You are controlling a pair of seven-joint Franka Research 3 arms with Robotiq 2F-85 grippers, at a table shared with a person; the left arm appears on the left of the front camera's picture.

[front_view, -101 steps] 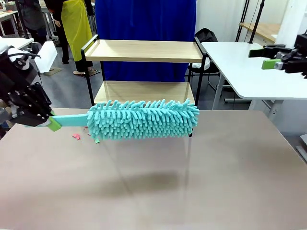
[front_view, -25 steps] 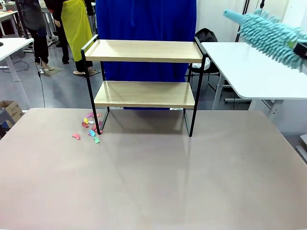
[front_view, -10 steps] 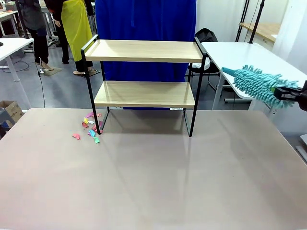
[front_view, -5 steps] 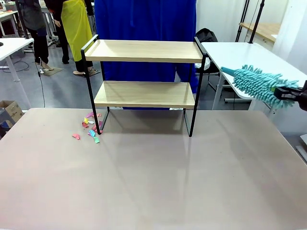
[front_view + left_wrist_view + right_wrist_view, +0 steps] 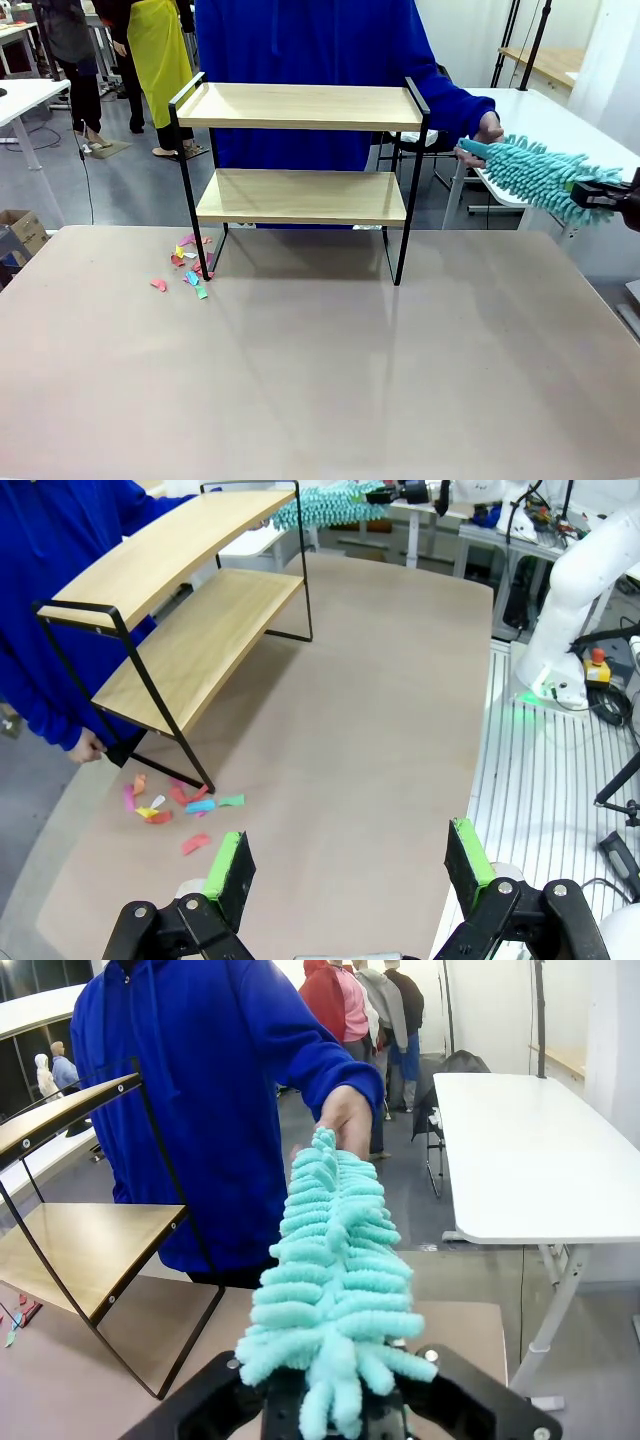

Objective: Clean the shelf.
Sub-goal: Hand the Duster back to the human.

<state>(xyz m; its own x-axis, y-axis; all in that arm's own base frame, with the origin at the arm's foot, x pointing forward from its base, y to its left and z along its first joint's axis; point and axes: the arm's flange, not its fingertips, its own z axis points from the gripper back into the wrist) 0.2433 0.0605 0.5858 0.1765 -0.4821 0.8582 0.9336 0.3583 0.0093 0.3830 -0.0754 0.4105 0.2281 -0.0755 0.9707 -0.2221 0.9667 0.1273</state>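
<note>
The shelf stands at the table's far side, both light wood boards bare; it also shows as the shelf and the shelf. My right gripper is shut on the head end of a teal fluffy duster, held level to the right of the shelf. A person in blue stands behind the shelf, and their hand holds the duster's handle. The duster rises from my right gripper to that hand. My left gripper hangs open above the table, holding nothing.
Several coloured paper scraps lie on the table by the shelf's left front leg, seen again as scraps. A white table stands at the right. The right arm's white base is beyond the table edge.
A person in blue behind the shelf has reached a hand to the duster's handle. The duster has passed from my left gripper to my right.
</note>
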